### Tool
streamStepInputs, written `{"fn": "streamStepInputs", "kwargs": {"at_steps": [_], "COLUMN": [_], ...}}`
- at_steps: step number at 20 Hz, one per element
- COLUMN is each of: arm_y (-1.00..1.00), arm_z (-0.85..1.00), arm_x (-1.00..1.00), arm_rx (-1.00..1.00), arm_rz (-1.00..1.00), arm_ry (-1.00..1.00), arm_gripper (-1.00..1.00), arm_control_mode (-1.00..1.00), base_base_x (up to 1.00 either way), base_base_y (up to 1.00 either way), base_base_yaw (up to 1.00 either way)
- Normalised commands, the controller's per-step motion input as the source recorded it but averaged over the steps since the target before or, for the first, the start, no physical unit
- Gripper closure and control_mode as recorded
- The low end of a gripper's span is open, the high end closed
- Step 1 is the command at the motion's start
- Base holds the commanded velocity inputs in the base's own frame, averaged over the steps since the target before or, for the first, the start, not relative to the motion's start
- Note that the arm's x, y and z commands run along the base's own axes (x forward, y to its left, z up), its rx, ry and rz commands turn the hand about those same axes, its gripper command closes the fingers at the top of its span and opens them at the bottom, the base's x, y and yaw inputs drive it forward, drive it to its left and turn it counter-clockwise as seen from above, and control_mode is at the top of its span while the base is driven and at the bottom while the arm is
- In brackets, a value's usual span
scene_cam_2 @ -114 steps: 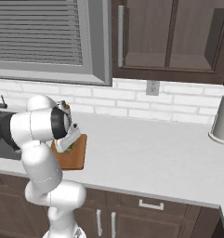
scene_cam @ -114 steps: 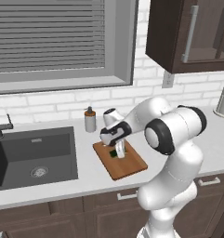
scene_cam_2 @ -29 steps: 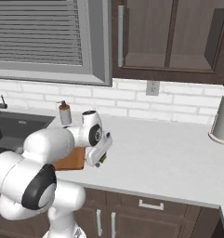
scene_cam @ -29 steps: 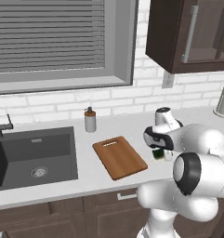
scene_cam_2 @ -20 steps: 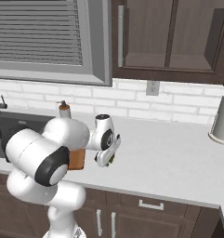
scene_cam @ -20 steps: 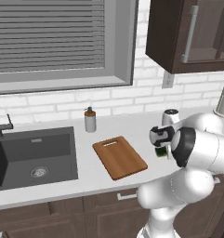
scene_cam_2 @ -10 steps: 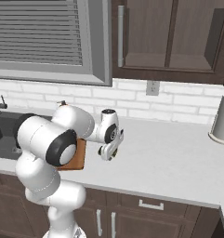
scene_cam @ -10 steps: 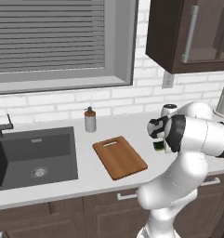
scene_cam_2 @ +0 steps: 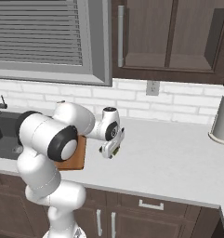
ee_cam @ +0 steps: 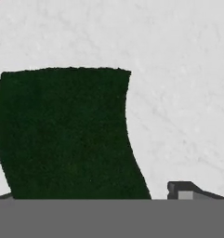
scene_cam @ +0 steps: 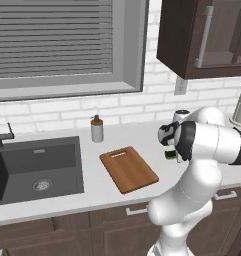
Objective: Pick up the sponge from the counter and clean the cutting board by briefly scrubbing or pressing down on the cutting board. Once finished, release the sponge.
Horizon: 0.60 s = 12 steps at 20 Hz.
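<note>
The sponge (ee_cam: 67, 135) lies on the counter (scene_cam_2: 178, 158), right of the cutting board (scene_cam: 128, 168), directly beneath the gripper (scene_cam_2: 111, 153). One fingertip (ee_cam: 185, 189) stands clear to its side, jaws spread wide, grasping nothing.

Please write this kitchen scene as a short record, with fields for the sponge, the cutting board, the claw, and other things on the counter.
sponge: dark green top, close under the claw, off the board to its right
cutting board: reddish-brown, flat on the counter, slot handle toward the wall, nothing on it
claw: over the counter right of the board, open
sink: dark basin, left of the board
soap bottle: behind the board, near the wall
</note>
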Motion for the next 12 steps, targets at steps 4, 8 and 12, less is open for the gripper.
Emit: {"fn": "streamStepInputs", "kwargs": {"at_steps": [4,8,12], "arm_y": [0.0,0.0,-0.05], "arm_z": [0.0,0.33,0.69], "arm_x": [0.0,-0.42,-0.62], "arm_rx": [0.0,0.0,0.01], "arm_rz": [0.01,0.04,0.03], "arm_ry": [0.0,-0.03,-0.11], "arm_gripper": [-1.0,-1.0,-1.0], "arm_control_mode": [-1.0,-1.0,-1.0], "base_base_x": [0.0,0.0,0.0], "base_base_y": [0.0,0.0,0.0], "base_base_yaw": [0.0,0.0,0.0]}}
